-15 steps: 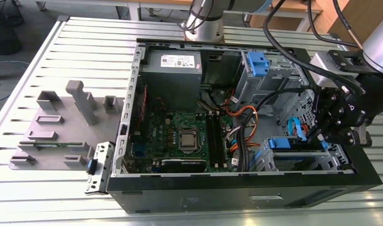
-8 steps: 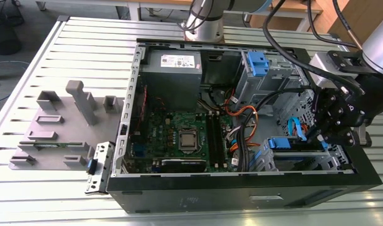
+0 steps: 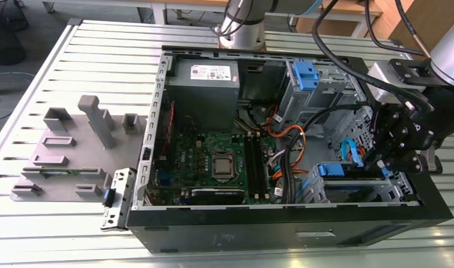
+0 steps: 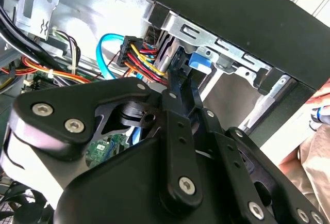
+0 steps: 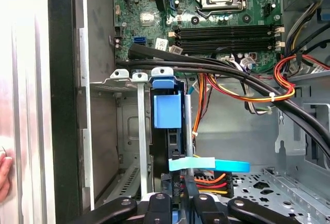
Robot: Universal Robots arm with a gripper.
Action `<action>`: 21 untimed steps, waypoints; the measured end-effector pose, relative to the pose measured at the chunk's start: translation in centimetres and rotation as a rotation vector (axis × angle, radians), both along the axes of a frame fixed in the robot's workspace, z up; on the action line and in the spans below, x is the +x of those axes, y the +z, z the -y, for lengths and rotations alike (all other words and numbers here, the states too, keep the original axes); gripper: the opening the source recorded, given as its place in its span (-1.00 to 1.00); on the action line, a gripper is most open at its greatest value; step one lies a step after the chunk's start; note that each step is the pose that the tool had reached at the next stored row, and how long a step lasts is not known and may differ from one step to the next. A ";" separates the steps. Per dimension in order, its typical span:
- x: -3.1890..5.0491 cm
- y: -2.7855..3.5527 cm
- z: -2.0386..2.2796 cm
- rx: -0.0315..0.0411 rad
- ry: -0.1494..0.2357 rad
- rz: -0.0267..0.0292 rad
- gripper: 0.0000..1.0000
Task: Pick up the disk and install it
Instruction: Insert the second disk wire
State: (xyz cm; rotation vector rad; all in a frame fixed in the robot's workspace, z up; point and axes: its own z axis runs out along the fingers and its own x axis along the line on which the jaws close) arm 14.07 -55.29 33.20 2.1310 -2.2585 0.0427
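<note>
The disk stands on edge in the drive bay at the case's front corner, on the exterior view's right, its blue handle tab (image 3: 333, 169) facing out. In the first wrist view the blue tab (image 5: 167, 110) sits between the bay's silver rails, with the drive's dark body and silver edge running down to my fingers. My gripper (image 3: 377, 163) hangs over that bay. Its black fingers (image 5: 185, 185) are open around the drive's near edge. In the second wrist view the fingertips (image 4: 178, 66) end right beside the blue tab (image 4: 198, 61).
The open black computer case (image 3: 286, 223) lies on a slatted metal table. A light blue data cable (image 5: 221, 165) and bundled power wires (image 5: 242, 92) cross close to the bay. A grey power-supply box (image 3: 204, 78) sits at the far end. A person's hand (image 5: 4, 175) rests outside the case wall.
</note>
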 end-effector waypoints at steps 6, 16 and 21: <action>0.00 1.03 0.00 0.0000 0.000 0.0000 -0.53; 0.00 1.74 0.00 0.0002 0.000 0.0000 -0.53; 0.00 1.74 -0.01 0.0116 0.000 0.0000 -0.53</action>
